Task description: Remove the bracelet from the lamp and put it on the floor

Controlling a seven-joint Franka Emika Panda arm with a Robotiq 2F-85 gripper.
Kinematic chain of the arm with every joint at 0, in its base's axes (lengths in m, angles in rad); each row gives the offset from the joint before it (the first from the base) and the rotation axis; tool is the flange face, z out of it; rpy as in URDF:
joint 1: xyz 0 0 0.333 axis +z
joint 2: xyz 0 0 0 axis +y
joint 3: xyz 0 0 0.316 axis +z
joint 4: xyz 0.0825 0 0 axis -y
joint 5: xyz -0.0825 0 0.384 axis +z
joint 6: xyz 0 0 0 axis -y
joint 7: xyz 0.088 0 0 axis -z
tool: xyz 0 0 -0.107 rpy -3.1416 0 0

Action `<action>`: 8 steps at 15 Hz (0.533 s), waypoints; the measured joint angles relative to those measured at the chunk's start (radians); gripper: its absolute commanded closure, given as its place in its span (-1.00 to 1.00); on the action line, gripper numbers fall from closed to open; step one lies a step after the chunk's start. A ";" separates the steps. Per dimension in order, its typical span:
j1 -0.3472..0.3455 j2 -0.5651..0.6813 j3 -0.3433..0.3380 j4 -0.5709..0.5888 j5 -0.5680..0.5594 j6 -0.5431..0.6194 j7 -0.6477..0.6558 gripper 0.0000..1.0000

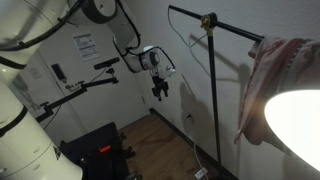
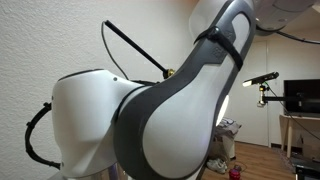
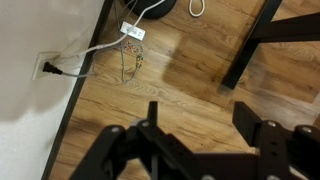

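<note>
The lamp shows in an exterior view as a thin black pole (image 1: 214, 95) with a slanted cross arm, a brass joint (image 1: 208, 20) and a glowing white shade (image 1: 298, 122). Its arm and joint (image 2: 168, 70) also show in an exterior view behind the robot. My gripper (image 1: 158, 88) hangs in the air to the left of the pole, well above the floor (image 1: 165, 150). In the wrist view the gripper (image 3: 198, 112) is open and empty over the brown planks (image 3: 190, 70). A small pale loop (image 3: 197, 8), apparently the bracelet, lies on the floor at the top edge, partly cut off.
A pinkish-white cloth (image 1: 270, 75) hangs on the lamp arm. A black tripod stand (image 1: 90, 82) stands by the wall. A wall socket (image 3: 45, 68) with a white cable, a white adapter (image 3: 133, 32), a tangle of thin wires (image 3: 130, 62) and a black leg (image 3: 250, 50) are below.
</note>
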 measured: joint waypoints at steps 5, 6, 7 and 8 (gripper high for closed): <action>0.002 0.000 0.001 0.000 -0.001 0.001 -0.003 -1.00; 0.002 0.000 0.003 0.000 -0.002 0.005 -0.006 -1.00; 0.002 0.000 0.005 0.000 -0.002 0.011 -0.016 -1.00; 0.002 0.000 0.007 -0.001 -0.002 0.024 -0.021 -1.00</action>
